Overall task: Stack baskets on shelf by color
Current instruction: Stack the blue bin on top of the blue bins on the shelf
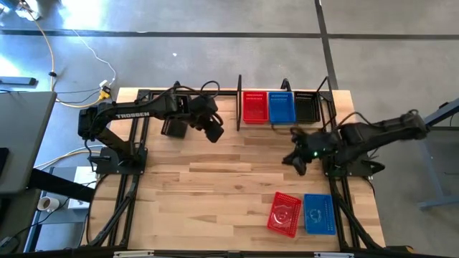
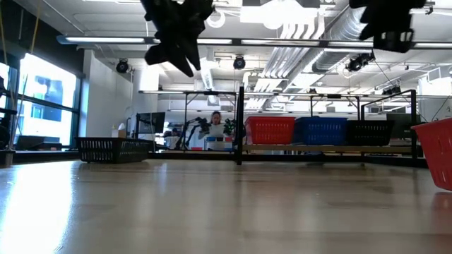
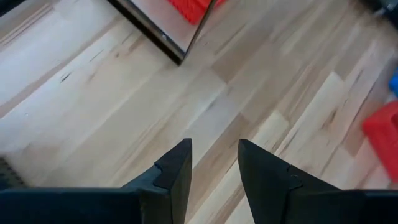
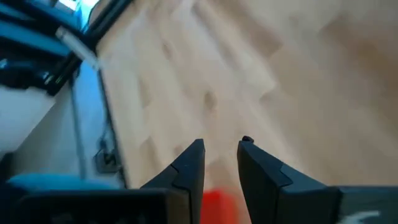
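Broadly, the light wood plank counter (image 1: 215, 186) carries everything, with the two dark arms reaching in from its left and right edges. At the far side stands the shelf of thin black metal uprights and rails (image 1: 239, 100), and its bay already holds three perforated plastic baskets side by side: a red one (image 1: 254, 107) on the left, a blue one (image 1: 281, 107) in the middle and a black one (image 1: 306, 107) on the right. Whether any of these is a stack of more than one cannot be told from above or from the low view.

Still loose on the counter are three more. A second red basket (image 1: 285, 213) lies tilted at the near right, with a second blue basket (image 1: 319, 213) just beside it on its right. A second black basket (image 2: 115, 149) sits at the far left, under the left arm, and is plain only in the low view.

So, as a judgement, the task looks about half done: each colour has its place on the shelf, and one basket of each colour is left to bring over.

Both arms hang above the counter, grasping nothing. The left gripper (image 3: 214, 165) is released, over bare wood just left of the shelf. The right gripper (image 4: 221, 163) is likewise released and empty, above the counter between the shelf and the near right baskets.
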Controlling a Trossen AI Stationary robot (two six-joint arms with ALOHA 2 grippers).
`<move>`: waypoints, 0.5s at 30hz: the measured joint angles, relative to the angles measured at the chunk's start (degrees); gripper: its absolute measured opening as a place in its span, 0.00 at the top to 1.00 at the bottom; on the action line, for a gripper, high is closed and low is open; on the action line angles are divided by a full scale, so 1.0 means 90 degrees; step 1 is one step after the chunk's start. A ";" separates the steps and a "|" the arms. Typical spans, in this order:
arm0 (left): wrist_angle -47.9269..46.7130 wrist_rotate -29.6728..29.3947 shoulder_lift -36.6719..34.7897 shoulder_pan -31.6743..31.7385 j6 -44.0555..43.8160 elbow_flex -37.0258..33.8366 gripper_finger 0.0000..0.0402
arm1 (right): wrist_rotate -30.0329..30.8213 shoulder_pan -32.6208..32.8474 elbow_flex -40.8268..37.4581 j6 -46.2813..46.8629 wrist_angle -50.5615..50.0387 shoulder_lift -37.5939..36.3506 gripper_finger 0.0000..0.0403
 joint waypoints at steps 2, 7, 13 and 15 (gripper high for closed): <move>-0.0092 -0.0004 0.0000 -0.0028 0.0082 0.0000 0.70 | -0.0111 0.0375 0.0058 0.0470 -0.0007 0.0211 0.79; -0.0207 0.0005 0.0000 -0.0034 0.0177 0.0000 0.70 | -0.0241 0.1128 0.0348 0.1223 -0.0091 0.0803 0.79; -0.0222 -0.0002 0.0000 -0.0075 0.0386 0.0000 0.70 | -0.0224 0.1760 0.0919 0.1581 -0.0465 0.1577 0.79; -0.0225 -0.0003 0.0000 -0.0075 0.0391 0.0000 0.70 | -0.0224 0.1932 0.1057 0.1584 -0.0533 0.1829 0.79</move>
